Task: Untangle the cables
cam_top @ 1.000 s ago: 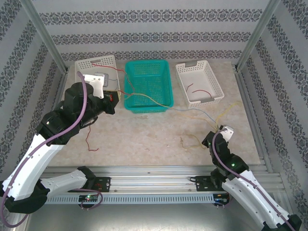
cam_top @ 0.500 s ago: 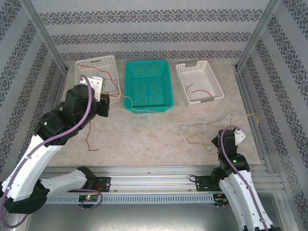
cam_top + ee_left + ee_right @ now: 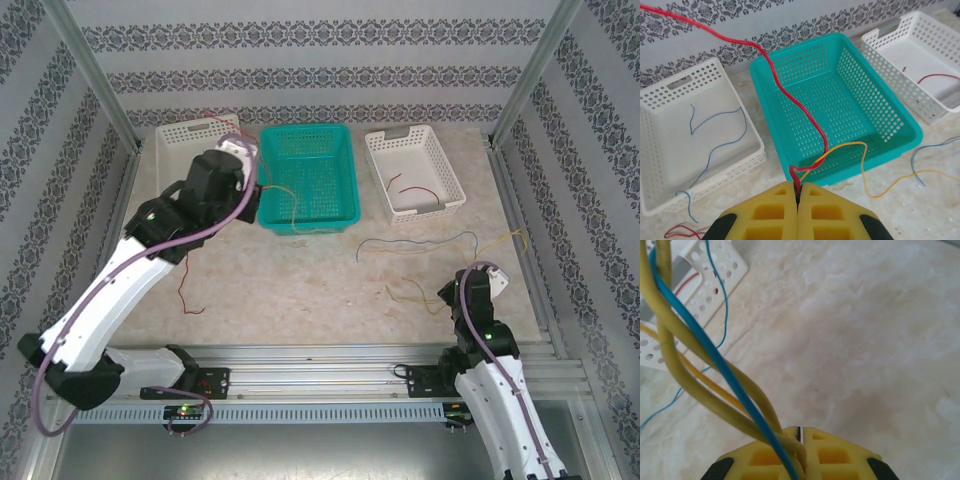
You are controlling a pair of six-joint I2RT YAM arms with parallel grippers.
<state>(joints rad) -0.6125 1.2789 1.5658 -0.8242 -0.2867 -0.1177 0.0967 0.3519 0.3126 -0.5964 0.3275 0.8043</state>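
Three plastic baskets with holes in them stand in a row at the top of the stone-look bench [image 3: 300,290].

The white basket on the left [image 3: 180,138] [image 3: 660,100] has a thin blue wire [image 3: 715,119] lying curled on its floor.

The teal basket in the middle [image 3: 345,170] [image 3: 910,135] has a long red wire [image 3: 775,75] running across above it. An orange wire [image 3: 860,150] loops over its near edge and down onto the bench.

The white basket on the right [image 3: 440,165] [image 3: 890,45] has a short red wire [image 3: 412,190] [image 3: 937,76] in it.

The left claw [image 3: 245,158] [image 3: 798,192] is at the near left corner of the teal basket. Its yellow fingers are pressed together, pinching the long red wire and the orange wire.

The right claw [image 3: 495,280] [image 3: 801,432] is at the lower right of the bench. It is pressed together too, pinching thick yellow wires [image 3: 715,405] and a blue wire [image 3: 705,342].

A blue-grey wire [image 3: 420,240] lies on the bench below the right basket. One more red wire [image 3: 188,290] lies at the lower left.
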